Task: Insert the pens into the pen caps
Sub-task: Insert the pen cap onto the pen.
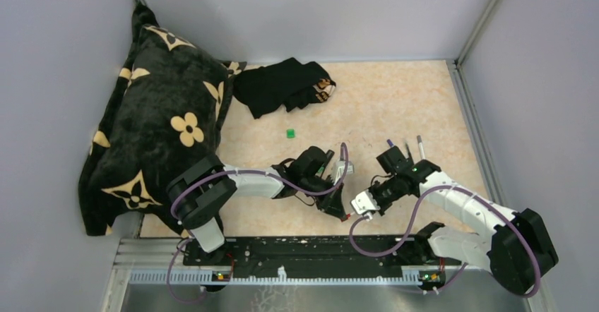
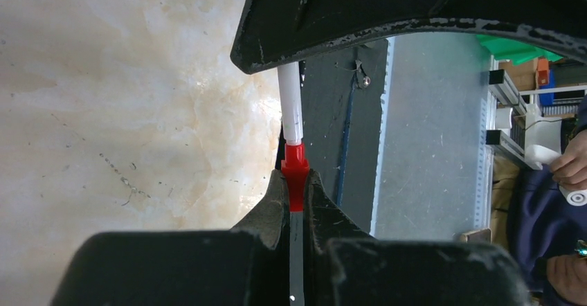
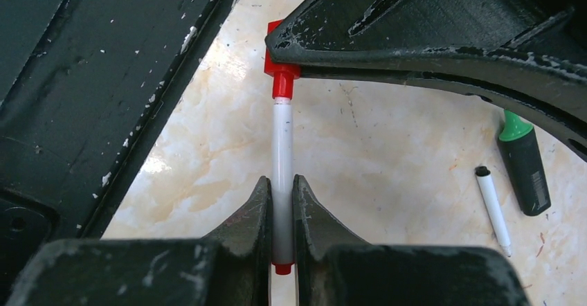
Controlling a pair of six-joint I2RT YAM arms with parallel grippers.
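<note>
Top external view: both arms are bent inwards and meet low over the bench [image 1: 424,107], near its front edge, w/ left gripper [image 1: 342,212] and right gripper [image 1: 362,206] facing each other, almost touching. Left wrist view: the left gripper is closed nearly fully on the red cap [image 2: 295,171], and the white pen [image 2: 291,109] enters this cap from the opposite side. Right wrist view: the right gripper is closed tight on the pen barrel. On the bench beyond lie a green-tipped black marker [image 3: 524,164], a thin black-tipped pen [image 3: 493,209] and, further away, a green cap [image 1: 290,133].
</note>
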